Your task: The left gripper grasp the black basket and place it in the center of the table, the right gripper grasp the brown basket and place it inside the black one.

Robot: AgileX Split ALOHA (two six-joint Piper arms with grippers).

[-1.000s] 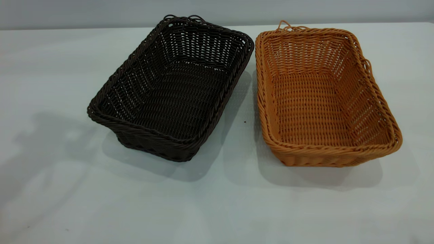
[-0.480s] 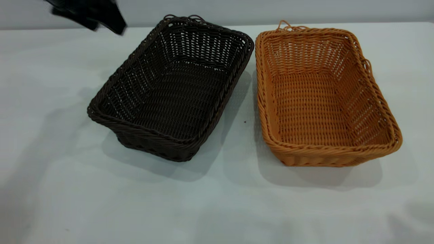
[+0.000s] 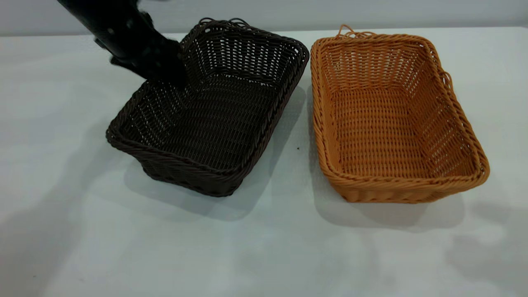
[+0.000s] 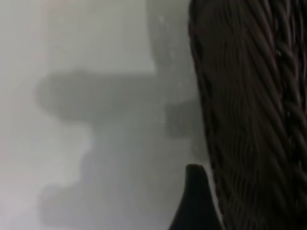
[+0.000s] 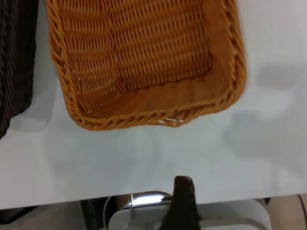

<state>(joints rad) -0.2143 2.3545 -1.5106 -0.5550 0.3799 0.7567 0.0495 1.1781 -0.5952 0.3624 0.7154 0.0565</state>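
The black basket (image 3: 214, 119) stands left of centre on the table (image 3: 264, 247), turned at an angle. The brown basket (image 3: 392, 119) stands just to its right, apart from it; it also shows in the right wrist view (image 5: 144, 62). My left gripper (image 3: 175, 78) is down at the black basket's left long rim near the far corner, open; one finger (image 4: 194, 203) is outside the dark wicker wall (image 4: 254, 120), the other is hidden. My right gripper is outside the exterior view; one finger (image 5: 184, 201) shows open, over the table edge, short of the brown basket.
Bare table lies in front of both baskets and to their left. A narrow gap (image 3: 303, 123) separates the baskets. A white and metal fitting (image 5: 144, 211) lies beyond the table edge under the right gripper.
My left arm has come in from the upper left and dropped to the black basket's left rim. Both baskets have stayed where they were.
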